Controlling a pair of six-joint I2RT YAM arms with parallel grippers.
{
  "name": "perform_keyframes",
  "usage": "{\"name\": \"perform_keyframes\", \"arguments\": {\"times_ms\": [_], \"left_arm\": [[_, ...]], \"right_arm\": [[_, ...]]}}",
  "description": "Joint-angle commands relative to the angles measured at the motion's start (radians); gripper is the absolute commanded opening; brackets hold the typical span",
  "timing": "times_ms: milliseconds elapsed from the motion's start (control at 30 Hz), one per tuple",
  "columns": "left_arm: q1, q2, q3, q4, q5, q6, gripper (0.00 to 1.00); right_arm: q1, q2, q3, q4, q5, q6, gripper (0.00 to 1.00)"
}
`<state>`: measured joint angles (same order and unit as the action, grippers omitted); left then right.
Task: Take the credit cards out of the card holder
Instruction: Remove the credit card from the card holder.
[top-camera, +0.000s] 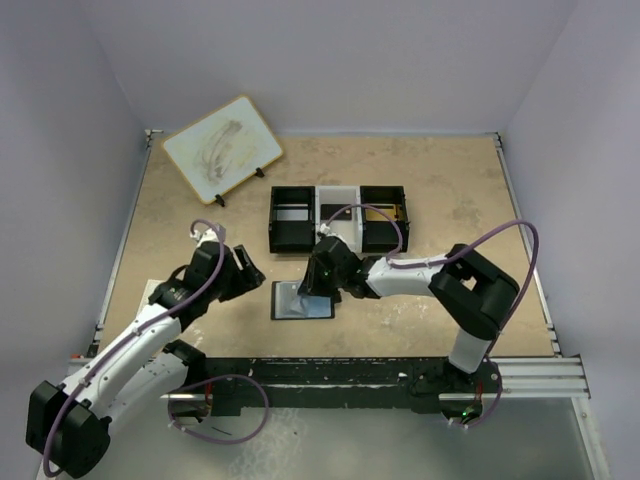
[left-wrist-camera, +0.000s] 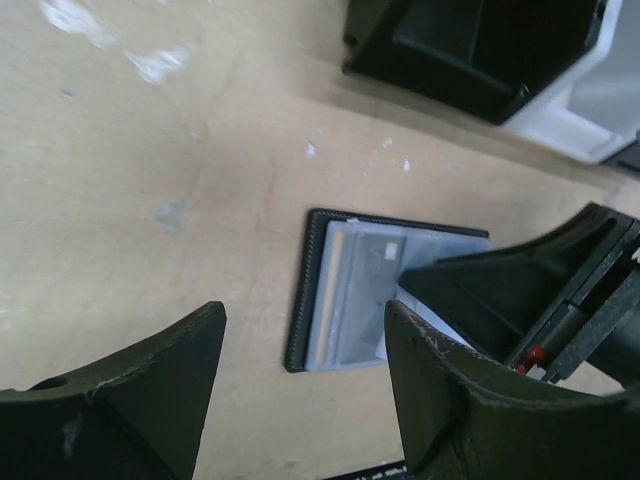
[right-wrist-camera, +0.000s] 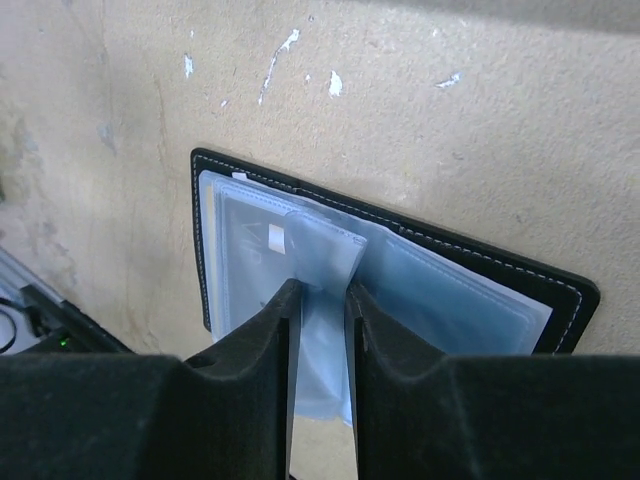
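From above, we see the card holder (top-camera: 300, 302) lying open and flat on the table (top-camera: 450, 200), in front of the tray (top-camera: 273, 220) and near the front edge. Its long axis runs left to right, roughly along that edge, and its fold runs front to back. The right gripper (top-camera: 318, 292) is down on its right half. The left gripper (top-camera: 252, 268) hangs just beside its left end, touching nothing.

From the left wrist, our left fingers (left-wrist-camera: 150, 390) stand spread wide with nothing between them. The open holder shows in the gap, its pale sleeves facing up. One finger of the right gripper reaches over its right page.

From the right wrist, the right fingers (right-wrist-camera: 260, 360) are drawn nearly together and pinch a loose, pale blue plastic sleeve lifted near the fold. We judge it a loose sleeve rather than a card, though the cloudy plastic leaves some doubt. It is tilted up off the holder toward the camera.

To do this step well, we would pinch a card, not the sleeve, firm and square. We would draw slowly along the card's length rather than straight up. We would also bring the left gripper down on the left page, so the holder neither lifts nor slides.
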<state>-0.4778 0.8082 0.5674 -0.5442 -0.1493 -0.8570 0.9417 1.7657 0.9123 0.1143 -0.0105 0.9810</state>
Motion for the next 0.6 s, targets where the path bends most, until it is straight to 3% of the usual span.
{"name": "perform_keyframes", "arguments": {"times_ms": [0,300,567], "left_arm": [[-0.011,-0.003,-0.098,0.318,0.25,-0.078,0.62],[-0.283,0.149,-0.114,0.521,0.135,-0.115,0.61],[-0.348,0.233,-0.183,0.708,0.102,-0.185,0.61]], "right_arm": [[-0.03,-0.036,-0.125,0.153,-0.076,0.02,0.27],[-0.095,-0.098,-0.294,0.398,-0.165,0.077,0.28],[-0.119,-0.113,-0.349,0.444,-0.179,0.09,0.29]]}}
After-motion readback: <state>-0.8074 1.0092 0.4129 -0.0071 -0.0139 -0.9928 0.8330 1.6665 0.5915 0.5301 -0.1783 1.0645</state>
